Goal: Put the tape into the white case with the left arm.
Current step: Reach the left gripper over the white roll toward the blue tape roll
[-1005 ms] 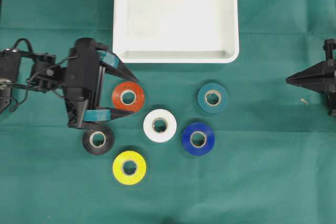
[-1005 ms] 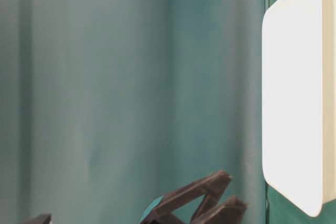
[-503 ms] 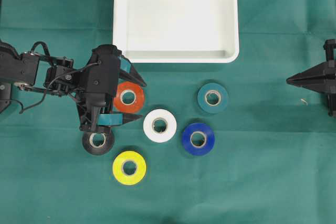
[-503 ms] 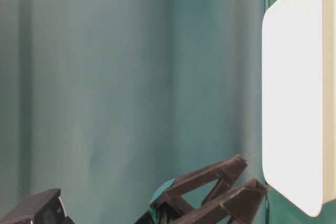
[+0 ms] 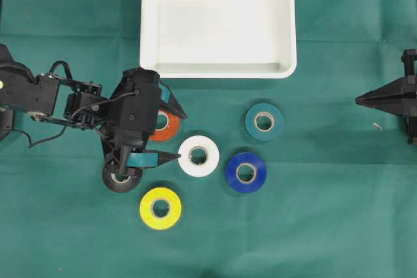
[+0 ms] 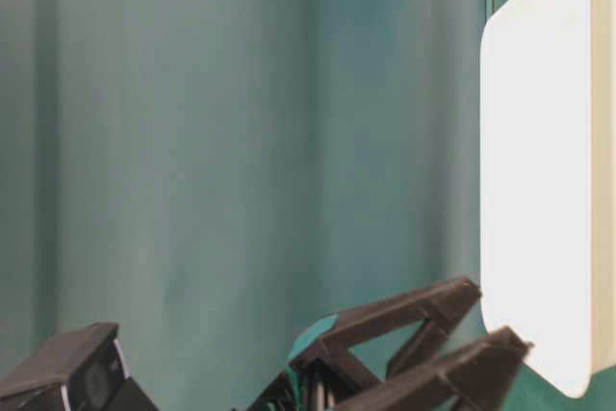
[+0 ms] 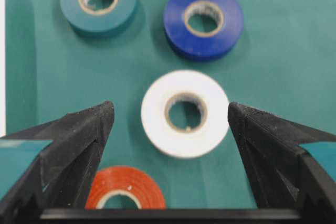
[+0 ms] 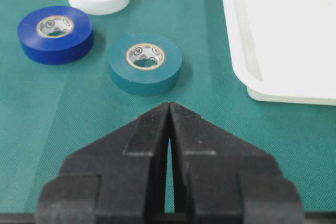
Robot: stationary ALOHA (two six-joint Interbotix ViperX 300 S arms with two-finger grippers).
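Several tape rolls lie flat on the green cloth: red [image 5: 171, 127], white [image 5: 199, 155], blue [image 5: 245, 172], teal [image 5: 264, 122], yellow [image 5: 160, 208] and black [image 5: 120, 179]. My left gripper [image 5: 180, 136] is open, low over the red roll and covering its left part. In the left wrist view the white roll [image 7: 185, 114] lies just ahead between the fingertips of the left gripper [image 7: 169, 107], with the red roll [image 7: 126, 188] further back between the fingers. The white case [image 5: 292, 24] sits at the back, holding nothing. My right gripper [image 5: 358, 100] is shut at the right edge.
The black roll lies partly under the left wrist. The teal roll [image 8: 145, 64] sits just ahead of the right gripper [image 8: 169, 106], with the blue roll [image 8: 55, 34] to its left. The case rim [image 8: 239, 51] stands close on the right. The left fingers [image 6: 414, 310] show low in the table-level view.
My left gripper has moved right and slightly toward the front, now covering more of the red roll, jaws still open. The right arm has not moved.
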